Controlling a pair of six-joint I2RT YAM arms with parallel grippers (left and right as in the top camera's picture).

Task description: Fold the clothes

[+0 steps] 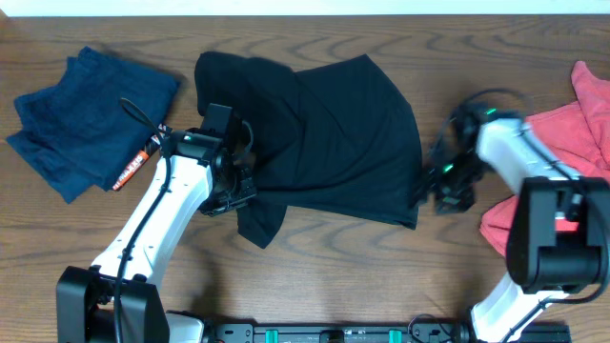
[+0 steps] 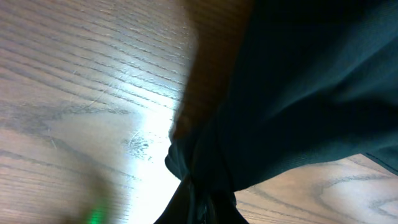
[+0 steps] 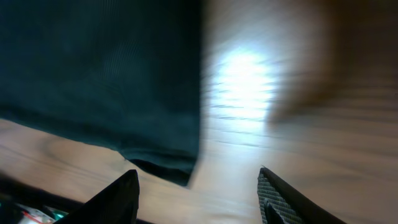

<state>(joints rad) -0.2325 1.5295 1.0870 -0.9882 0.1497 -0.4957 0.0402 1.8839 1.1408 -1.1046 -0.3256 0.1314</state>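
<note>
Beside right gripper (image 3: 197, 177), black T-shirt (image 3: 99, 74) corner

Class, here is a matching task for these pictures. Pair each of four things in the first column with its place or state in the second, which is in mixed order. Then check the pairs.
Things
1. large black fabric T-shirt
2. navy blue fabric garment
3. pinkish-red fabric garment
4. right claw

Places or states
A. open and empty
B. at the left end of the wooden table
C. in the middle of the table
D. at the right end of the table

Pairs: 1-C, 2-B, 3-D, 4-A
</note>
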